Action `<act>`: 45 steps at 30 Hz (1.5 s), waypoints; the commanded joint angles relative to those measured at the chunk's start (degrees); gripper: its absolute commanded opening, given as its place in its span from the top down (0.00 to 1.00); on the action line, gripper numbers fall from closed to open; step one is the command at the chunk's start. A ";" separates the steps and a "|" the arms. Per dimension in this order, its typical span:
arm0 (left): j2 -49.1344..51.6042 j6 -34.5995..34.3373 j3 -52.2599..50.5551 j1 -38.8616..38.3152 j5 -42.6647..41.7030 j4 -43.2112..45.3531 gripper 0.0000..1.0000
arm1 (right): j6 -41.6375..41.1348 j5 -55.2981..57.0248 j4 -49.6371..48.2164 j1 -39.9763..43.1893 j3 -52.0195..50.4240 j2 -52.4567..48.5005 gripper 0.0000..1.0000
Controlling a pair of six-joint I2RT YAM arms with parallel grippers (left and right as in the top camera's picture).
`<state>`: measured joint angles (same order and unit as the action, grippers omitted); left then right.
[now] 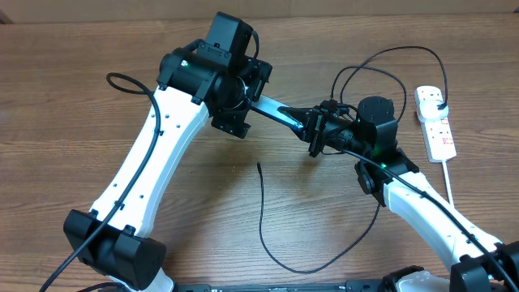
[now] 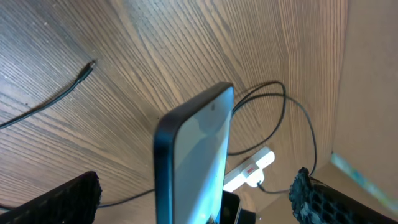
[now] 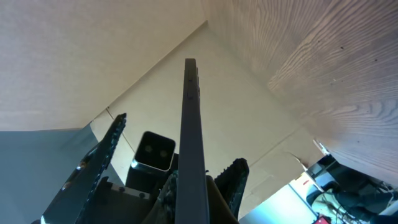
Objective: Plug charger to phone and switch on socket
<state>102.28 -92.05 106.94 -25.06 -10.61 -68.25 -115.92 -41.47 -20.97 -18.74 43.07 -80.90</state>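
Note:
The phone is held edge-on above the table, between the two grippers. My right gripper is shut on it; the right wrist view shows the phone's thin edge clamped between the fingers. My left gripper is open. In the left wrist view its fingers stand wide apart on either side of the phone's pale screen without touching it. The charger's connector tip lies free on the table, also seen in the left wrist view. The socket lies at the far right.
The charger's black cable loops over the near table and up behind the right arm to a white plug in the socket. The socket's white lead runs toward the front edge. The socket also shows in the left wrist view.

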 commanded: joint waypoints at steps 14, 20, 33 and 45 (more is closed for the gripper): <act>4.55 2.10 0.90 -0.50 1.99 0.44 0.06 | -7.93 0.46 -2.97 0.13 1.16 0.46 0.96; 4.55 4.13 0.90 -0.52 1.92 2.73 0.06 | -7.93 0.22 -2.97 0.11 1.16 0.46 0.96; 4.55 8.50 0.90 -0.52 1.62 4.46 0.00 | -4.87 0.28 -2.47 0.13 1.16 0.46 0.96; 4.55 13.03 0.90 -0.42 1.73 6.80 0.00 | -5.01 0.28 -2.80 0.13 1.16 0.46 0.96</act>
<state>106.17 -83.70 106.94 -25.15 -9.19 -62.19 -115.90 -41.10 -22.74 -18.74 43.07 -80.90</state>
